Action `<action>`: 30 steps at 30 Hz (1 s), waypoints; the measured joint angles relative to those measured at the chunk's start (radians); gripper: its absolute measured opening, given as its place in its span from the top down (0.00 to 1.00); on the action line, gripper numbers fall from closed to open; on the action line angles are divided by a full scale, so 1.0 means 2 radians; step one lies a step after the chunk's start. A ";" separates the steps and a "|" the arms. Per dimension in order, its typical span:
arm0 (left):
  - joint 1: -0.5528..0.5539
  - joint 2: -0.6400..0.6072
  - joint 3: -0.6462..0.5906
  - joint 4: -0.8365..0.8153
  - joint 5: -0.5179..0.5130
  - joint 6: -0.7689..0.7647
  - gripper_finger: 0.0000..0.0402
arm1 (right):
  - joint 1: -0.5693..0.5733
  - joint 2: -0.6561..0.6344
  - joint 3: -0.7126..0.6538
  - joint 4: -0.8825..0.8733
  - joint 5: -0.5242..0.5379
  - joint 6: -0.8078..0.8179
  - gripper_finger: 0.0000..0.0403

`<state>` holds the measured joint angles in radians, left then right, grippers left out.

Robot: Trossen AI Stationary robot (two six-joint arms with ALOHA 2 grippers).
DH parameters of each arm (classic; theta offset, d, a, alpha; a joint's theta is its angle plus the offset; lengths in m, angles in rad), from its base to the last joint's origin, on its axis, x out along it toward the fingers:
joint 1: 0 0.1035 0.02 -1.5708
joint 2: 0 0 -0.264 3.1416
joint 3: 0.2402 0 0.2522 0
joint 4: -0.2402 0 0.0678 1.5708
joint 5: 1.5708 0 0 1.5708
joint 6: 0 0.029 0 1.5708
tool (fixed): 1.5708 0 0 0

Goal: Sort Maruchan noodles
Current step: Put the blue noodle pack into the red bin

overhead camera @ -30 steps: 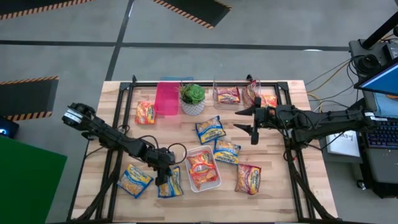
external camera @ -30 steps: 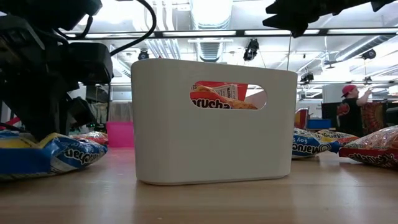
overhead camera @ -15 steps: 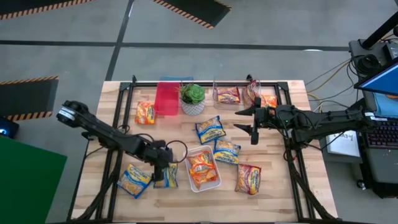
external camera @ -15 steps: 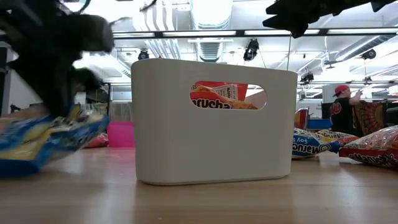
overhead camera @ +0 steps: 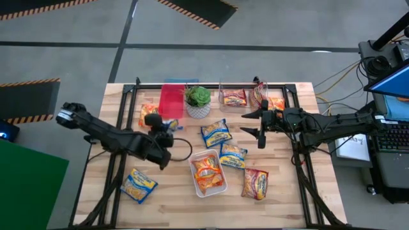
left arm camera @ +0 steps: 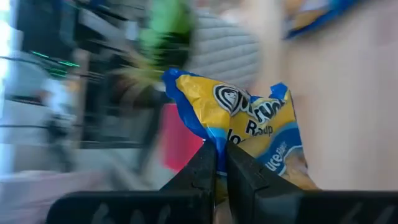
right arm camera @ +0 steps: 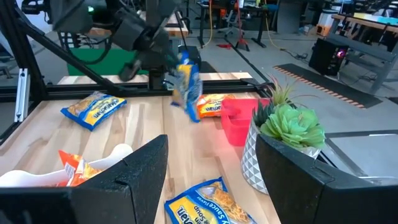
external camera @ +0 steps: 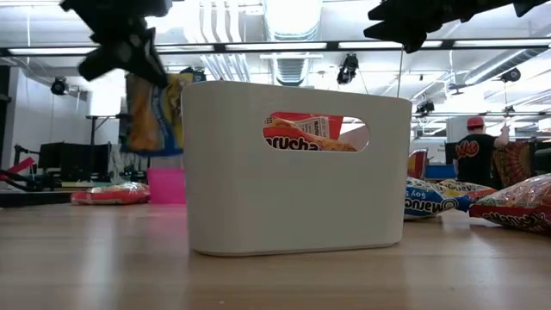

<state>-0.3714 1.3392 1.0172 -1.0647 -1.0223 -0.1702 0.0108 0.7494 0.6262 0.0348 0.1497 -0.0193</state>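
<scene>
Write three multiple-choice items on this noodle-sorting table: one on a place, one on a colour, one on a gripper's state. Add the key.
1. Where is the white plastic bin?
A. Near the table's front middle
B. On the floor
C. On the potted plant

2. What colour is the edge of the crinkly noodle packet in the left gripper?
A. Green
B. Blue
C. Black

3. How is the right gripper?
A. Shut on a packet
B. Inside the pink bin
C. Open, empty

Key: 1 A, the high view shows it there. 2 B, the left wrist view shows blue trim. 3 C, its fingers are spread around nothing.

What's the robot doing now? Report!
Left gripper shut on blue-edged noodle packet, lifted off the table. Right gripper open, hovering mid-table. Pink bin ahead, path unobstructed.
</scene>
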 joint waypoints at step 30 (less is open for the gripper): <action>0.512 -0.007 -0.010 0.350 0.279 0.553 1.00 | 0.000 0.000 0.000 0.000 0.001 0.004 0.43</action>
<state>0.6521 1.3254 0.9962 -0.3656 -0.4637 0.9362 0.0109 0.7498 0.6258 0.0345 0.1510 -0.0105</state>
